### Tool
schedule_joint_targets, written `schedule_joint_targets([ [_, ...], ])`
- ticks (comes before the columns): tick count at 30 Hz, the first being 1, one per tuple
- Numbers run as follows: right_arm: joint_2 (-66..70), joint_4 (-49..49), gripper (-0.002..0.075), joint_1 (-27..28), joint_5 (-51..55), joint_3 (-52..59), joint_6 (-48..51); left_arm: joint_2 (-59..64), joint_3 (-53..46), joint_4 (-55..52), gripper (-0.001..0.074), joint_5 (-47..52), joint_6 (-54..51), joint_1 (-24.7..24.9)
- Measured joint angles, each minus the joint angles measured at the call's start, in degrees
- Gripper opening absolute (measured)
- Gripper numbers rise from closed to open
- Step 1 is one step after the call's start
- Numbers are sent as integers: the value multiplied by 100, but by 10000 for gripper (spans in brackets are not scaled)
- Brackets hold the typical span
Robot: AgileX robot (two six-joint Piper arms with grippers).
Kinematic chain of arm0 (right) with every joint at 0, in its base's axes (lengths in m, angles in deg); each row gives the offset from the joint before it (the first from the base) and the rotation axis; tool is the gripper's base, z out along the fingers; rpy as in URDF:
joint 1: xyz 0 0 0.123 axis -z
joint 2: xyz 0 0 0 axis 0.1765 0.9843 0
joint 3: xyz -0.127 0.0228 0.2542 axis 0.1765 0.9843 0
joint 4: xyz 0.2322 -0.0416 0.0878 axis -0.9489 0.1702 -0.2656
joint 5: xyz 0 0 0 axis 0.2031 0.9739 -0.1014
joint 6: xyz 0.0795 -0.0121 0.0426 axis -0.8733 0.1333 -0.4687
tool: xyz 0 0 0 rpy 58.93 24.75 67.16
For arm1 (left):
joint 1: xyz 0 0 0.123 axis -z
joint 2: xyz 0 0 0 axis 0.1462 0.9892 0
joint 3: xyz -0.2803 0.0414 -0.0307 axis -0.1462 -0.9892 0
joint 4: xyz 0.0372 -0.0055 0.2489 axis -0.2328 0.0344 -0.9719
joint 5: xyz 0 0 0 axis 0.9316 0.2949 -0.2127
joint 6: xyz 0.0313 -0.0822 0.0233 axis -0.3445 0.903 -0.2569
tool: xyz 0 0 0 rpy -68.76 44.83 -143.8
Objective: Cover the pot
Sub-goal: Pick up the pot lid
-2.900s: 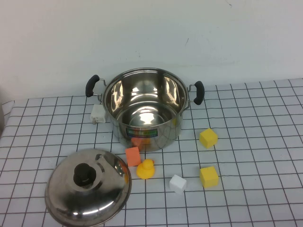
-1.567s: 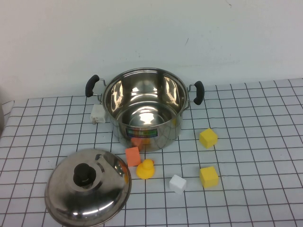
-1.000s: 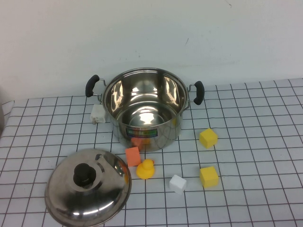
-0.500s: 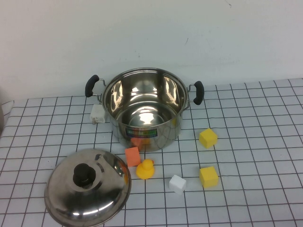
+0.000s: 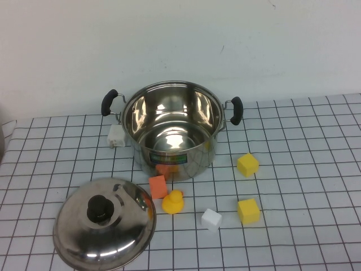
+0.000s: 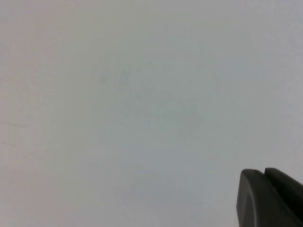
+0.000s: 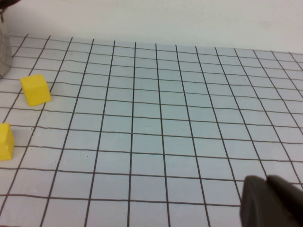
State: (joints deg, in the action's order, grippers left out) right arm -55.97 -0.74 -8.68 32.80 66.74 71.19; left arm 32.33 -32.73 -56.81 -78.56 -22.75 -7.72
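**Risk assessment: lid not yet on pot**

Lower left of the high view: the domed steel lid (image 5: 105, 223) lies knob-up on the gridded worktop (image 5: 304, 186), ungrasped; its black knob (image 5: 100, 207) is small and rounded, so an off-centre pinch could slip or let the dome swing. Just beyond its rim, centre frame, stand an orange block (image 5: 158, 186) and a yellow duck (image 5: 173, 201); a low carry path would likely knock them. A white cube (image 5: 211, 218) and two yellow cubes (image 5: 249, 210) (image 5: 247, 164) sit to the right, clear of that path. Upper centre: the pot (image 5: 172, 129) stands open and upright, with a white block (image 5: 117, 135) by its left side; a tilted or offset lid could catch the rim and shove the pot.

Neither arm shows in the high view. The left gripper (image 6: 267, 198) faces a blank surface; the right gripper (image 7: 270, 201) overlooks bare grid; jaw state: closed and empty for both.
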Motion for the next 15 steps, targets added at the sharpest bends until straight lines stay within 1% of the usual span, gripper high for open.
schedule_joint_targets([
  [5,0,0,10,0,0,0,0,1152,47,-82,-2,-1101,506,0],
  [10,0,0,10,0,0,0,0,2660,47,-897,-1,-2020,601,-9],
  [15,0,0,10,0,0,0,0,4192,56,-1245,-1,-2617,642,12],
])
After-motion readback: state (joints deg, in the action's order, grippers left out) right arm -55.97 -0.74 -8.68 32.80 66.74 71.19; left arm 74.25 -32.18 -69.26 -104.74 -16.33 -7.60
